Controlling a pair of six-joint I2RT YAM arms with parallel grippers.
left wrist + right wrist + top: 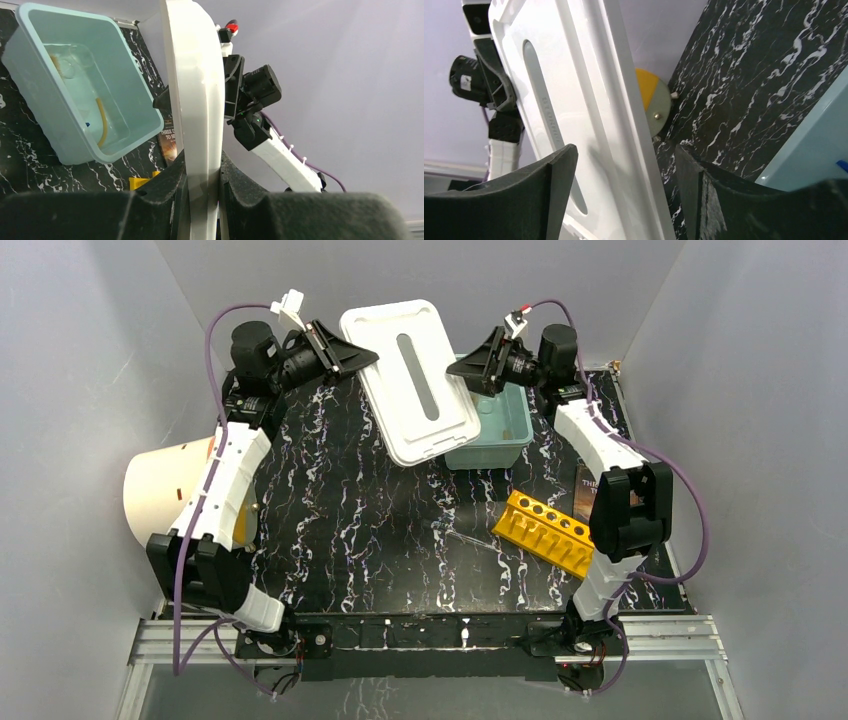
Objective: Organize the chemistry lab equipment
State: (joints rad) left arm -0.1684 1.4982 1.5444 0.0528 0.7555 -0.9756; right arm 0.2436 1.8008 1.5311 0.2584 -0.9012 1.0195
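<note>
My left gripper (365, 355) is shut on the left edge of a white bin lid (415, 380) and holds it tilted above the teal bin (505, 430). In the left wrist view the lid (192, 75) is pinched edge-on between the fingers (202, 175). My right gripper (462, 368) is open, its jaws straddling the lid's right edge (589, 100) with gaps on both sides (624, 160). The bin (45, 115) holds the tan rubber tube (102, 120), clear glassware (70, 62) and a blue cap (87, 124). The yellow holed rack (545, 532) and thin glass rod (465, 537) lie on the table.
The dark-covered book (585, 485) lies under the right arm, beside the rack. The big white drum (165, 490) stands at the table's left edge; its orange face shows in the right wrist view (656, 102). Grey walls enclose the black marbled table (350, 520).
</note>
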